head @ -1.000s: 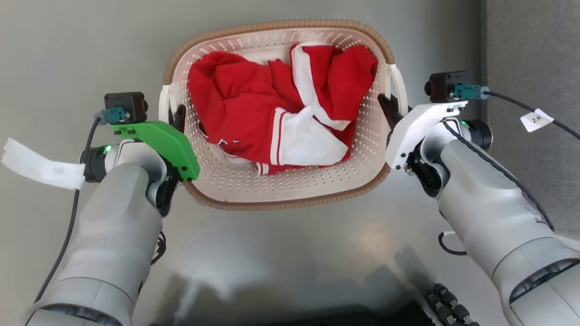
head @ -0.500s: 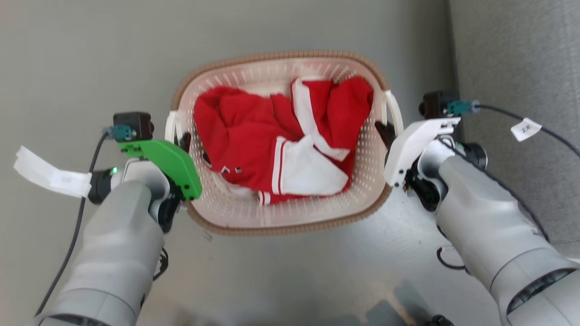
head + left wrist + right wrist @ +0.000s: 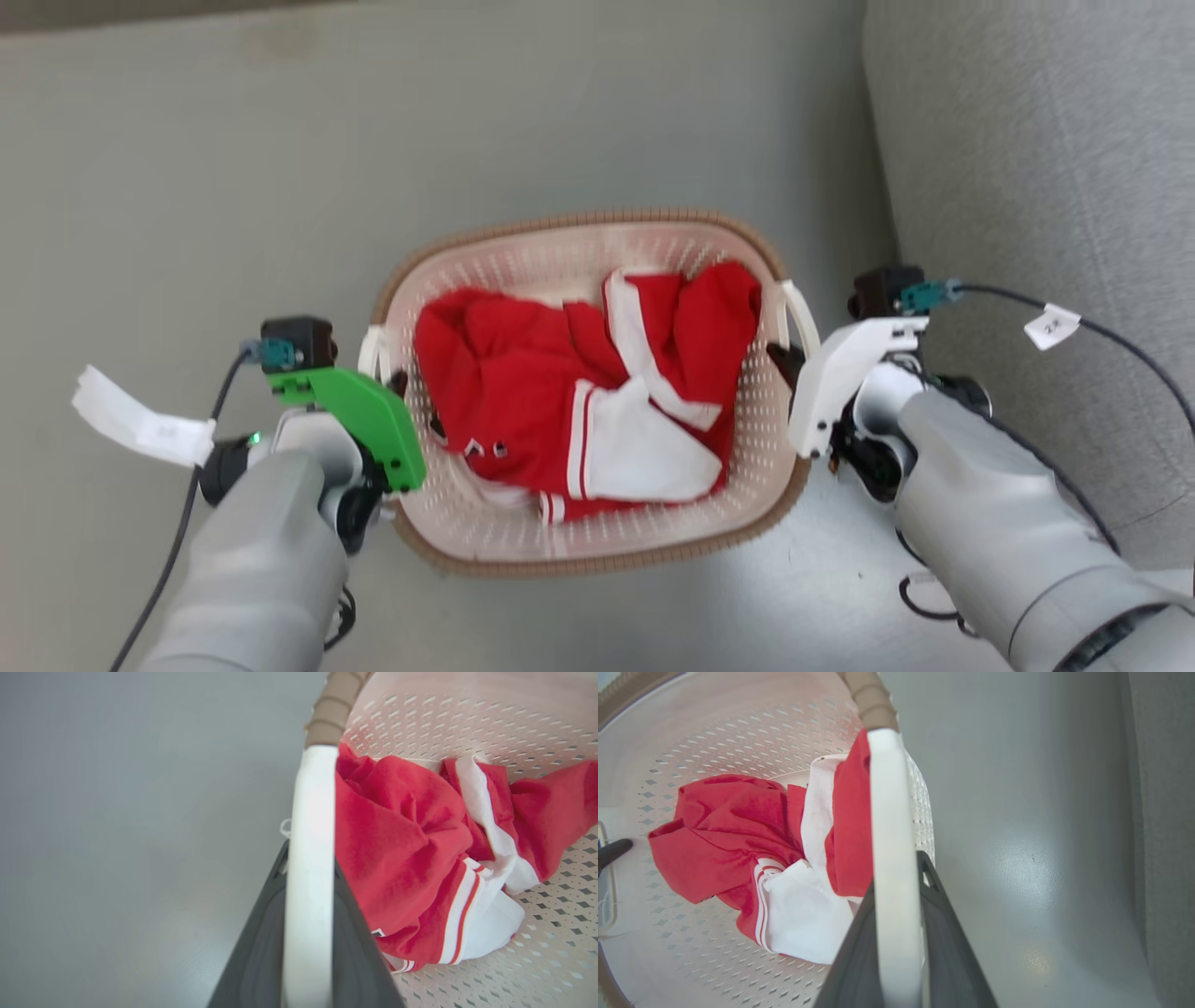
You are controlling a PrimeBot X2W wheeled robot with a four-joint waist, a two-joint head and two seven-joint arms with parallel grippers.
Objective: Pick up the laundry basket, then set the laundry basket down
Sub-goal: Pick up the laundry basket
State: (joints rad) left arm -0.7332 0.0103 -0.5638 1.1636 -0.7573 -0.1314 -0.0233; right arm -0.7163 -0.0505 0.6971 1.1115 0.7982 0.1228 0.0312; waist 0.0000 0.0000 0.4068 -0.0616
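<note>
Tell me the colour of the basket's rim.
Brown, woven-look rim on the cream perforated plastic laundry basket; clearest in the head view.

Laundry basket [image 3: 597,217] farther off (camera shift)

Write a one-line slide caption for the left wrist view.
Left gripper shut on the white handle of the laundry basket, red-and-white garment inside.

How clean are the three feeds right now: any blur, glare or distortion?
Head view: slightly soft all over, even light, laundry basket rim readable. Left wrist view: the left handle sits close to the lens, blurred and washed out; the perforated wall beyond is sharper. Right wrist view: the right handle is equally bright and blurred, with a soft glare patch on the floor; the wide angle bends the rim.
</note>
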